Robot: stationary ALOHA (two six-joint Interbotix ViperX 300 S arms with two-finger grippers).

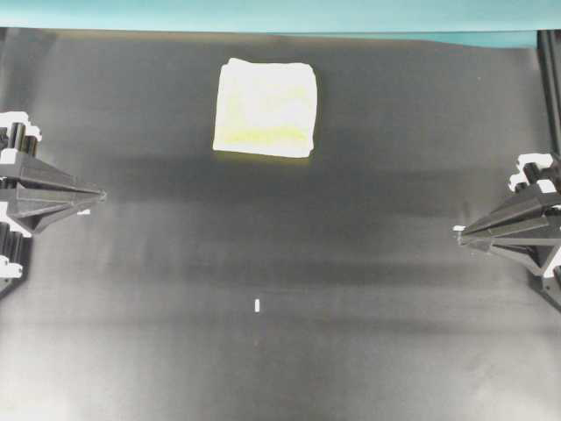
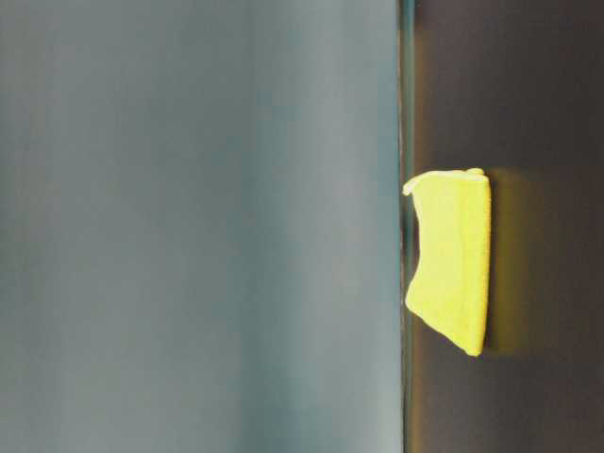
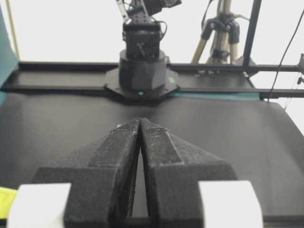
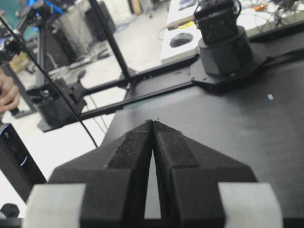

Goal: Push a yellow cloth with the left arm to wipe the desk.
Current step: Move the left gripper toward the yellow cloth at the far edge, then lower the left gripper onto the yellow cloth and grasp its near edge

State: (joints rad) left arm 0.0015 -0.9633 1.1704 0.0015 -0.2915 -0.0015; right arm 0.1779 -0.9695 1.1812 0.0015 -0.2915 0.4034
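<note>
**Operator:** Report the position of the work item.

**Technician:** The yellow cloth [image 1: 265, 107] lies flat on the bench [image 1: 280, 351], toward the far edge and just short of the teal border strip [image 1: 263, 16]. In the table-level view it shows as a folded pad with some thickness, one corner lifted slightly. Nothing touches it.

**Operator:** Condition of the claws?

**Technician:** The left claw [image 1: 102, 195] sits at the left margin of the overhead view, low over the bench, its fingers pressed together to a point and holding nothing. The right claw [image 1: 458, 231] sits at the opposite margin, likewise pressed together and empty. Both wrist views confirm the fingers meet at their tips.

**Operator:** Why that configuration?

**Technician:** In my judgement both arms are parked at the sides, which leaves the middle of the bench free. A shut, pointed claw suits a push: it presents one firm edge to the cloth instead of two prongs that could snag the fold.

**Operator:** Obstructions?

**Technician:** Between the left claw and the cloth there is only bare surface. A small white tape mark [image 1: 257, 305] lies nearer the front, well apart from the cloth. The cloth's closeness to the border strip limits any push in that direction.
</note>
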